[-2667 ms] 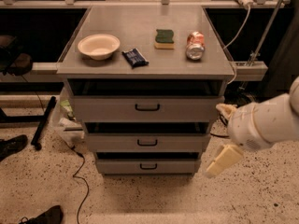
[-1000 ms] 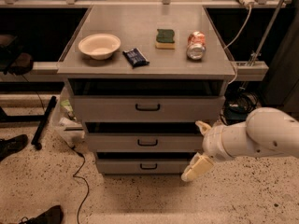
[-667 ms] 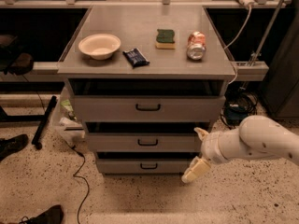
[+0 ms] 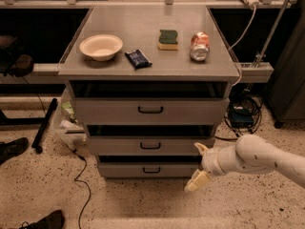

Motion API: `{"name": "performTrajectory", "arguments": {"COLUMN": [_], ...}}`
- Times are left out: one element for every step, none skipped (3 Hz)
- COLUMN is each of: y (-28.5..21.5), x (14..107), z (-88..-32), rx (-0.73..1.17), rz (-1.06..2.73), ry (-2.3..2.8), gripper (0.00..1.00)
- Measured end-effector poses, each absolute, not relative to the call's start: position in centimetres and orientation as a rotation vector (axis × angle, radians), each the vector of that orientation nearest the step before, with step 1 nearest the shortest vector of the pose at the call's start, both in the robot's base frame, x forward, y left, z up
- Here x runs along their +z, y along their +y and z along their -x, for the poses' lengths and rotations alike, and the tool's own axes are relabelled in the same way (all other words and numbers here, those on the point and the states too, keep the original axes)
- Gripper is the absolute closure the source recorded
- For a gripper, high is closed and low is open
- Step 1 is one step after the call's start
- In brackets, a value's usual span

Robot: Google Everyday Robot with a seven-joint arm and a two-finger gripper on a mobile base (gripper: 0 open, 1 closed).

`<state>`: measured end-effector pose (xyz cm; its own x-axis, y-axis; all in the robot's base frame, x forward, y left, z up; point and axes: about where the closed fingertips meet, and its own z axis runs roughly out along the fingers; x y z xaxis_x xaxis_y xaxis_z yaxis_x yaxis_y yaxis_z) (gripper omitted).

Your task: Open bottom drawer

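The bottom drawer (image 4: 121, 170) is the lowest and narrowest of three grey fronts, shut, with a small black U-shaped handle (image 4: 151, 170). The mid-sized drawer (image 4: 119, 146) and the tallest top drawer (image 4: 109, 110) sit above it, also shut. My gripper (image 4: 198, 165) is open, its cream fingers (image 4: 196, 182) spread one above the other. It hangs at the right end of the bottom drawer's front, well right of the handle and touching nothing that I can see. The white arm (image 4: 257, 157) comes in from the right.
On the cabinet top (image 4: 143, 23) lie a white bowl (image 4: 100, 46), a blue packet (image 4: 138, 58), a green sponge (image 4: 168, 39) and a can (image 4: 199, 46). A black cable (image 4: 78, 175) and shoes (image 4: 13, 147) lie on the floor left; cables (image 4: 243, 113) lie right.
The arm has moved left and down, bringing the gripper from the cabinet's right side to the right end of the bottom drawer's front. The drawers have not moved.
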<state>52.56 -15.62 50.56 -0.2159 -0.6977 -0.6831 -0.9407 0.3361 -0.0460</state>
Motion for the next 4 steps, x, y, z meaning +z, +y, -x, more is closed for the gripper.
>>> {"name": "performTrajectory", "arguments": {"y": [-15.6,-14.8,-13.8,-13.8], "x": [46.5,42.9,39.1,39.1], "z": [-53.3,-53.9,-54.3,-54.3], "rx": [0.558,0.600,0.650,0.651], "rz": [1.383,1.367,1.335,1.335], "ry": [1.930,1.849,1.800,1.800], "gripper": [0.00,0.00,0.00,0.00]}}
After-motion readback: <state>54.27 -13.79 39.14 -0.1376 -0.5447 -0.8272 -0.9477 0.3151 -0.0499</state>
